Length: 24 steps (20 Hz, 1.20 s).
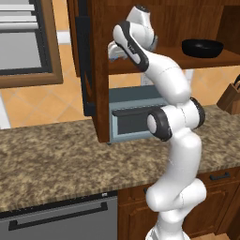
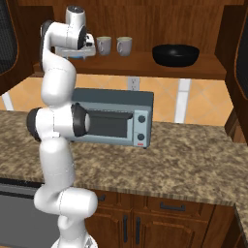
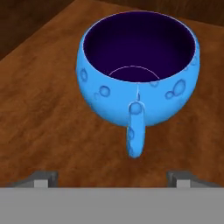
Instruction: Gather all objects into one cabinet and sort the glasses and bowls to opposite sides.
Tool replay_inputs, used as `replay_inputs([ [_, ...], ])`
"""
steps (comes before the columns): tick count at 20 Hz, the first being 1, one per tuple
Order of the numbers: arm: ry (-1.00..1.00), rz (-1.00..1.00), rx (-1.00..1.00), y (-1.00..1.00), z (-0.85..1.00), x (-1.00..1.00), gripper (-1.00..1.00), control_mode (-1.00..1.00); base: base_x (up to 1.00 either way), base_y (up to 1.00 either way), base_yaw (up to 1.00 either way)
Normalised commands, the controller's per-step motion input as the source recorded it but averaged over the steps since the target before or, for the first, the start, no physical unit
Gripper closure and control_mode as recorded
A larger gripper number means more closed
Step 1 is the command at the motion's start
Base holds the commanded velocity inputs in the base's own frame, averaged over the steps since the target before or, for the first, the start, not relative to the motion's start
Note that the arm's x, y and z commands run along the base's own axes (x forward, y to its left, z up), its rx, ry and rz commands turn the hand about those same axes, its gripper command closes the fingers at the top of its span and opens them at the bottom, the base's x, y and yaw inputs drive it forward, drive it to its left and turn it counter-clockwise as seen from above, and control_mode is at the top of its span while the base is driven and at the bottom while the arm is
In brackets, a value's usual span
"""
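One blue mug stands free ahead of released fingers

In the hand view the small blue mug (image 3: 138,72) sits upright on the brown shelf board (image 3: 39,127) of the cabinet (image 1: 101,93), straight ahead of the fingers (image 3: 43,178) and centred between their two tips. Its skin is bright blue with round bubble marks and its inside is dark. A short blue handle hangs from its near side and points back toward the fingers, ending just short of them. The fingers are released. Their tips stand wide apart and touch nothing, with bare wood between them.

In the right base view the hand reaches onto the same shelf. Two grey-beige tumblers (image 2: 103,45) (image 2: 124,46) stand upright just beyond the fingers, side by side, close together but apart. Farther along the board, well away from the fingers and past both tumblers, lies the wide black bowl (image 2: 176,54), also upright. There is open shelf between it and the nearer tumbler.

Moving outward, the open cabinet door (image 1: 84,65) with its long black bar handle hangs on the far side of the arm in the left base view. Below the shelf, well under the fingers, a grey-blue toaster oven (image 2: 116,121) stands on the speckled stone counter (image 2: 193,160). A wooden knife block (image 1: 231,96) stands at the counter's far end.
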Motion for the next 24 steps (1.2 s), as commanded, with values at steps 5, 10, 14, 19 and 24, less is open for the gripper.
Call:
replay_inputs([
  [5, -0.16, 0.0, 0.0, -0.21, 0.22, -0.89, -1.0, -1.0, 0.0, 0.0, 0.0],
  [10, -0.22, -0.05, 0.0, -0.37, 0.21, -0.95, -1.0, -1.0, 0.0, 0.0, 0.0],
  [14, -0.25, -0.07, 0.0, -0.29, 0.05, -1.0, -1.0, -1.0, 0.0, 0.0, 0.0],
  [19, -0.08, -0.11, 0.0, -0.5, 0.24, -1.0, -1.0, -1.0, 0.0, 0.0, 0.0],
  [24, -0.03, -0.26, 0.03, -0.67, 0.0, -1.0, -1.0, -1.0, 0.0, 0.0, 0.0],
])
